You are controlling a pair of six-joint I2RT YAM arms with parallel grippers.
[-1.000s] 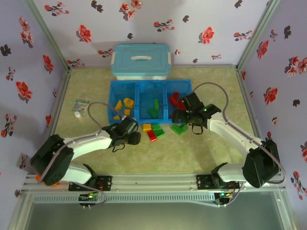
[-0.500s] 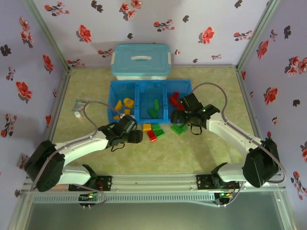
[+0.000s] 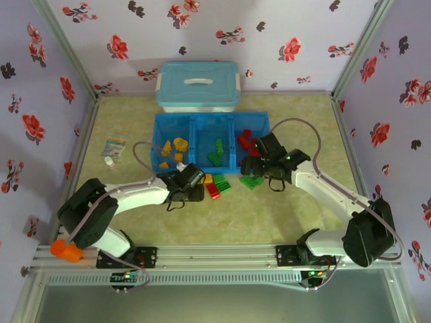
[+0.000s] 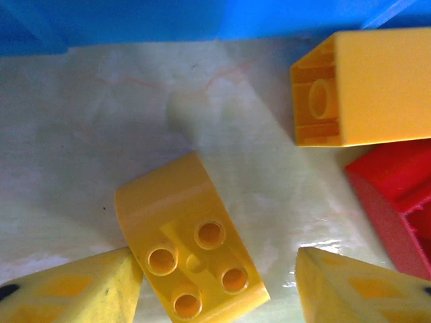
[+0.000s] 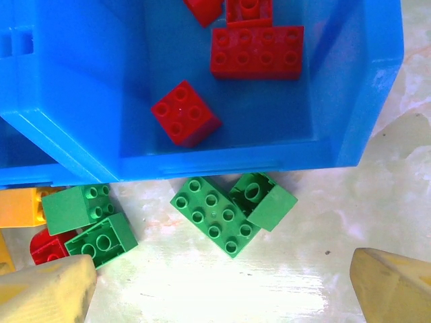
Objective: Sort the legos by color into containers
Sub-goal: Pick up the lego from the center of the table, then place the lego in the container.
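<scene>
Lying on the worktop (image 4: 81,134) beside the blue tray (image 4: 135,20), a yellow lego (image 4: 192,235) is straddled by the left gripper (image 4: 222,289), jaws released; green legos (image 5: 219,212) are overhung by the right gripper (image 5: 222,282), jaws spread empty.

No text, number or brand can be read in any of the views. In the top view, a small packet (image 3: 114,146) lies at the left side of the table and carries some coloured print, but it is too small to read. In the right wrist view, the studs of the green legos (image 5: 214,214) in the lower middle of the frame show no letters that can be made out.
</scene>
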